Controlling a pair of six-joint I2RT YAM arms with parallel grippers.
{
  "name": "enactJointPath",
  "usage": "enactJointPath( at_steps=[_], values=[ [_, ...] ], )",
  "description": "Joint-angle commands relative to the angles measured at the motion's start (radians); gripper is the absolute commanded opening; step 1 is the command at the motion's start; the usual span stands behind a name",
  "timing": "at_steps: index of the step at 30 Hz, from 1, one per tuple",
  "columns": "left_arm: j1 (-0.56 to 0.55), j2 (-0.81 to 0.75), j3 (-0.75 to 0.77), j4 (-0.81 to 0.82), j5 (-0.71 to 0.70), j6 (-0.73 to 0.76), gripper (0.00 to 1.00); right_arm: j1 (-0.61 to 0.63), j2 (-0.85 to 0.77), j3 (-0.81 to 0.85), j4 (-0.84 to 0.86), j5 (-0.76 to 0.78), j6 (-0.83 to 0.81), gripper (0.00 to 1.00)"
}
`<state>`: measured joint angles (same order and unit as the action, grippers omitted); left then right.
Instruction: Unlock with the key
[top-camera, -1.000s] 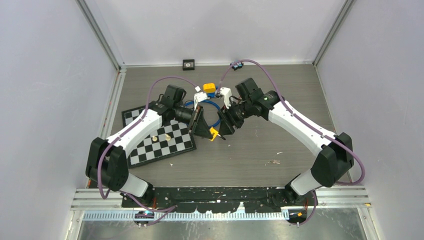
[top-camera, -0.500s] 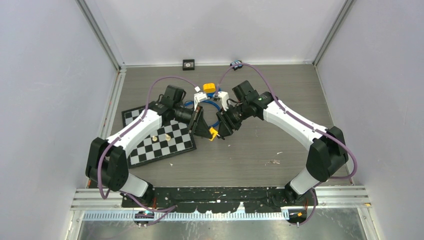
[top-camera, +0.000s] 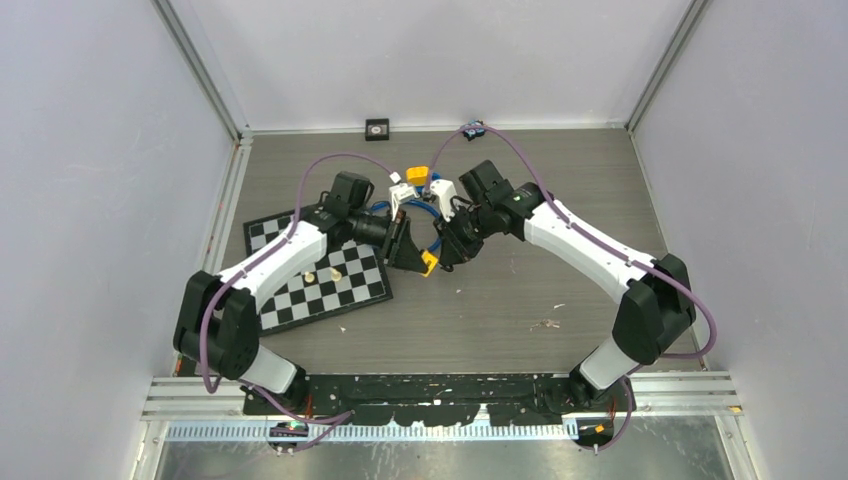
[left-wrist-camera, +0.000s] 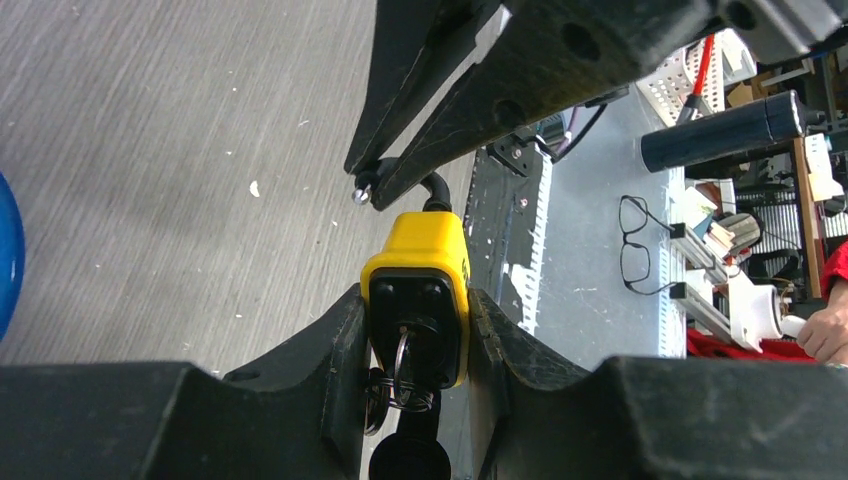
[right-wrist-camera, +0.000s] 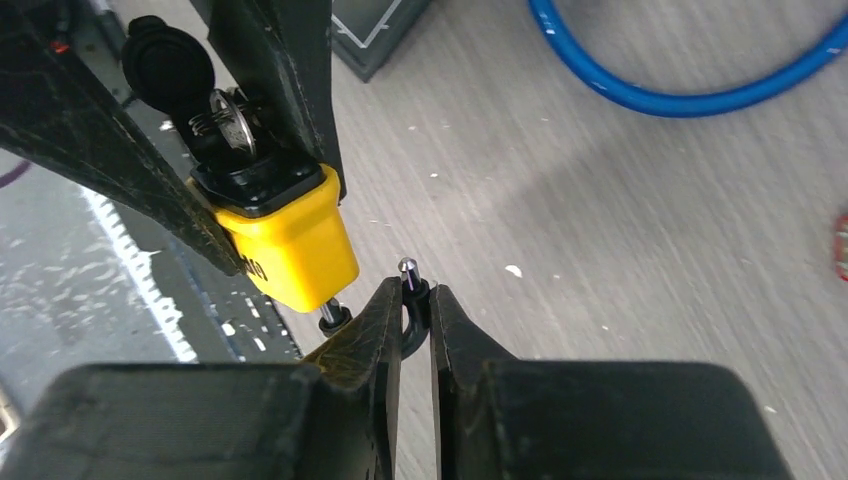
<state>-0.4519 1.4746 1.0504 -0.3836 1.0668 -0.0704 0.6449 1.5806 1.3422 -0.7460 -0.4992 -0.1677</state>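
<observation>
**A:** Where is the padlock?

**B:** The yellow padlock (left-wrist-camera: 418, 262) sits between the two arms, mid-table. The left gripper (left-wrist-camera: 417, 310) clamps its sides, jaws part-closed to the body's width. It looks lifted off the grey tabletop (right-wrist-camera: 620, 240). The key (right-wrist-camera: 236, 122) is seated in the keyhole with its ring dangling (black dust cap (right-wrist-camera: 165, 62) flipped aside).

**A:** And the right gripper?

**B:** The right gripper (right-wrist-camera: 411, 300) is pinched narrow on the black shackle (right-wrist-camera: 407, 270), near its bend.

**A:** Has it sprung?

**B:** It looks so. One leg runs into the body. The other ends in a bare metal tip standing free beside the body, not in its hole. I judge the unlocking done, or all but done.

**A:** What's left?

**B:** Little, I'd say: swing the shackle clear, let go, and set the lock down. I can't tell whether the key is at full turn.
</observation>
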Motion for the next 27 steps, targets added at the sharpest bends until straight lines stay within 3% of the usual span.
enactJointPath(
  at_steps=[1,10,17,27],
  values=[
    [-0.002,0.021,0.015,0.046,0.038,-0.050,0.00,-0.014,-0.053,0.044,-0.032,0.280,-0.046,0.01],
    [-0.002,0.206,0.109,0.034,-0.036,-0.145,0.00,-0.014,-0.098,-0.040,0.056,0.576,-0.049,0.01],
    [-0.021,0.412,0.236,-0.019,-0.064,-0.178,0.00,-0.014,-0.099,-0.118,0.121,0.705,-0.064,0.01],
    [-0.064,0.704,0.492,-0.074,-0.087,-0.167,0.18,-0.074,-0.088,-0.275,0.240,0.763,-0.101,0.01]
  ],
)
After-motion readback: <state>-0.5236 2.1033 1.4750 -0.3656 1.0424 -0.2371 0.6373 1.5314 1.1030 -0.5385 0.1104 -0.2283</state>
